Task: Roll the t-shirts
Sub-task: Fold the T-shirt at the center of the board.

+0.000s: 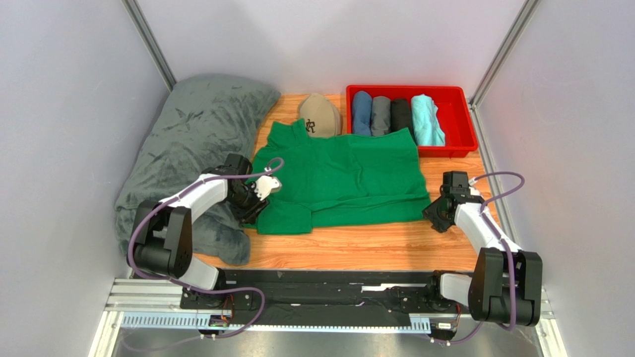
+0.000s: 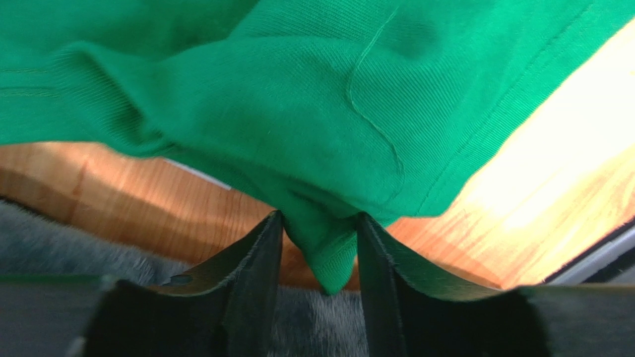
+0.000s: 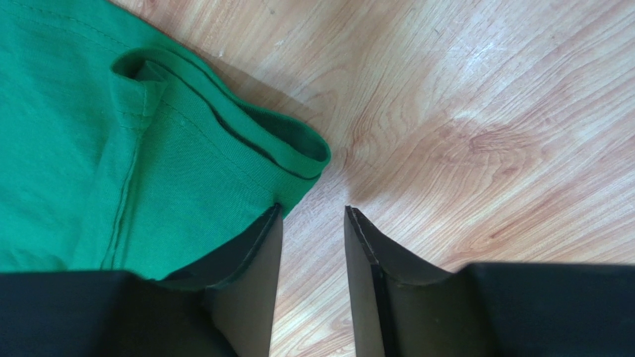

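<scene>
Beyond one green t-shirt [image 1: 343, 178] lie four rolled shirts [image 1: 381, 116].

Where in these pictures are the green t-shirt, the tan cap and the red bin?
green t-shirt [image 1: 343, 178], top view, on the middle of its spread cloth.
tan cap [image 1: 319, 115], top view, on its crown near the logo.
red bin [image 1: 456, 119], top view, on the bare floor at its right end.

The top camera looks down from above and behind over the whole table [image 1: 358, 253]. Both wrist cameras sit close, facing opposite near corners of the green t-shirt [image 1: 343, 178], which all three views share.
</scene>
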Motion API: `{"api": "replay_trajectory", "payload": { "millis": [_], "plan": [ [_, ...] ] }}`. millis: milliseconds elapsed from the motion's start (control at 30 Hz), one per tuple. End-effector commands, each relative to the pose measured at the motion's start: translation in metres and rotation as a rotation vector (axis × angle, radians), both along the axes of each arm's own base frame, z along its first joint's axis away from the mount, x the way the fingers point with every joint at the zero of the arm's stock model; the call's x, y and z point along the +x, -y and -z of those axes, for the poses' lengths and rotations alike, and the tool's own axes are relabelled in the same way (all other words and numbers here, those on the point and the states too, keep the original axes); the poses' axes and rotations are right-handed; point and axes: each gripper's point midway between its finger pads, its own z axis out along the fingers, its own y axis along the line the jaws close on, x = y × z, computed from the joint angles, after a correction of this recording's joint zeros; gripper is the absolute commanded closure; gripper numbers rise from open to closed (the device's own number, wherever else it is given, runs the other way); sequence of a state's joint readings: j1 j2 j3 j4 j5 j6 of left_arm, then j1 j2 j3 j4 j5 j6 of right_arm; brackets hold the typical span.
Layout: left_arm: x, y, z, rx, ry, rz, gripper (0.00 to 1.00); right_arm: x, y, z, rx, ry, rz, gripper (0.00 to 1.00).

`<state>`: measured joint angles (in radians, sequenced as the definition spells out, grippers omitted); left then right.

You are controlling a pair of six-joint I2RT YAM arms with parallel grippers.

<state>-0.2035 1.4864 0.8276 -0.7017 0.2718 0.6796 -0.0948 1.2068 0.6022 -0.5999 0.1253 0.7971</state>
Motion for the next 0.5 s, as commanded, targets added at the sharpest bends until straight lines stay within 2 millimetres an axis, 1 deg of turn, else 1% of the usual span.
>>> {"api": "replay_trajectory", "payload": {
  "millis": [0,67,100,133,167,233,267,367,433,467],
  "plan": [
    [0.008,0.005,0.008,-0.019,0.035,0.023,0.58,0.009,0.004,-0.002,-0.014,0.037,0.021,0.65],
    [0.011,0.006,0.009,-0.018,0.043,0.015,0.67,0.010,0.006,-0.002,-0.025,0.037,0.023,0.66],
    [0.011,0.005,0.009,-0.019,0.043,0.009,0.77,0.011,0.007,-0.001,-0.032,0.036,0.026,0.69],
    [0.011,0.006,0.008,-0.020,0.041,0.002,0.82,0.012,0.008,-0.003,-0.036,0.040,0.026,0.70],
    [0.011,0.006,0.008,-0.020,0.039,0.000,0.86,0.012,0.008,-0.003,-0.039,0.038,0.027,0.69],
    [0.011,0.006,0.008,-0.019,0.039,-0.002,0.89,0.016,0.008,-0.010,-0.037,0.059,0.019,0.65],
    [0.012,0.005,0.007,-0.016,0.042,-0.004,0.92,0.017,0.007,-0.012,-0.035,0.070,0.018,0.59],
    [0.009,0.004,0.007,-0.013,0.040,-0.003,1.00,0.015,0.006,-0.020,-0.032,0.103,0.017,0.50],
    [0.008,0.004,0.007,-0.015,0.034,-0.004,1.00,0.011,0.006,-0.025,-0.033,0.117,0.021,0.49],
    [0.007,0.004,0.007,-0.016,0.031,-0.003,1.00,0.008,0.006,-0.023,-0.031,0.117,0.028,0.49]
  ]
}}
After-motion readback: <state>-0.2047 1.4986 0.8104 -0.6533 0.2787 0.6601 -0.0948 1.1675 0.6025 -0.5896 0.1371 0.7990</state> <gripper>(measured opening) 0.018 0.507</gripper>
